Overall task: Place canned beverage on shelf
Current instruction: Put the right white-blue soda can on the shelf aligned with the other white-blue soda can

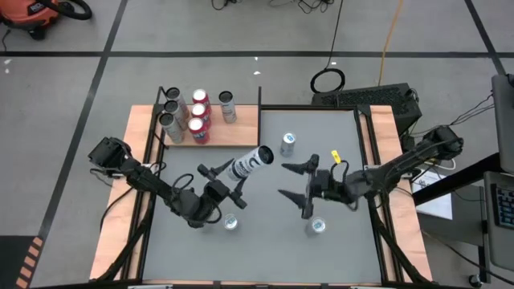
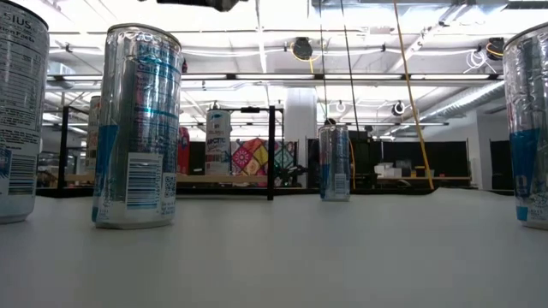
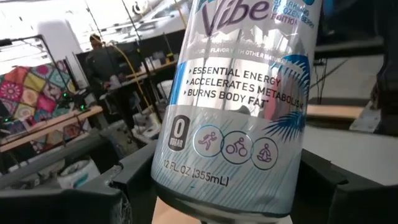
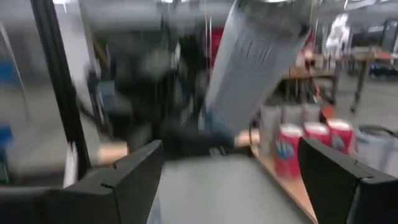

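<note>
In the high view my left gripper is shut on a silver-and-blue can above the middle of the table; the same can fills the left wrist view. The wooden shelf stands at the table's far left. On it stand several silver cans and three red cans. To the right of the held can, my right gripper is open with nothing between its fingers. Its wrist view shows the held can blurred ahead. My left gripper pinches the can's lower end, just above its base, between its two fingers. The fingers come roughly level from the table's near left. The can is lifted clear of the table, its top slanting toward the far right.
Four more cans stand on the grey tabletop: one at the far middle, three near the front, and they loom large in the low view. Wooden strips run along the table's sides.
</note>
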Controlling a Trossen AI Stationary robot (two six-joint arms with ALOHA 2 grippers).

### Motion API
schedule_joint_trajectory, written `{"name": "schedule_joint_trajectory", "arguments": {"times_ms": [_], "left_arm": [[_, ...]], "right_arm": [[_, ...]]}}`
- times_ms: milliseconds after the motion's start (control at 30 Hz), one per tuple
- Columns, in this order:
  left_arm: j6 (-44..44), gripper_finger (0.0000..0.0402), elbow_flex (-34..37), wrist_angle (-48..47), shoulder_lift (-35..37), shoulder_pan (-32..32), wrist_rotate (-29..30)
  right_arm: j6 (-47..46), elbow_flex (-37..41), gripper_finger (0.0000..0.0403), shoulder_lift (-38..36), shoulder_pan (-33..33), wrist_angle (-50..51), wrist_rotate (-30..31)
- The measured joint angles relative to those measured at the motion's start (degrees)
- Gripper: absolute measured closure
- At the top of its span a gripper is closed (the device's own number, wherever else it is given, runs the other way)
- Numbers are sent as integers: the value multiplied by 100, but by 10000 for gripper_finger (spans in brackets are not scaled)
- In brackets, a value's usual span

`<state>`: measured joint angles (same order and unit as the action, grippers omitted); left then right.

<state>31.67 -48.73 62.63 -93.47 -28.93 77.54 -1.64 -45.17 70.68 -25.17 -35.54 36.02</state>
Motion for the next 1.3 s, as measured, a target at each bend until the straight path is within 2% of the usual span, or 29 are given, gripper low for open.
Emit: {"name": "schedule_joint_trajectory", "arguments": {"times_ms": [67,167,267,367,633,733,1067,1300], "left_arm": [[-281,140,0,-343,-3,4,112],[-570,140,0,-703,-7,4,405],[-587,140,0,-835,-7,4,723],[-591,140,0,-869,-7,44,802],[-276,140,0,-1191,-7,202,828],[-242,140,0,-1219,-7,232,850],[-225,140,0,-1440,-7,229,861],[-227,140,0,-1438,-7,229,916]], "right_arm": [[-149,160,99,73,153,-697,-17],[-375,219,95,210,366,-1101,-16],[-521,219,84,429,564,-1548,-23],[-657,219,67,703,762,-2011,-36],[-1306,145,47,1389,1286,-3079,-1129],[-1438,48,48,1588,1410,-3313,-1269],[-1440,-352,50,1732,1629,-3263,-1379],[-1534,-593,51,1728,1698,-2480,-1373]]}}
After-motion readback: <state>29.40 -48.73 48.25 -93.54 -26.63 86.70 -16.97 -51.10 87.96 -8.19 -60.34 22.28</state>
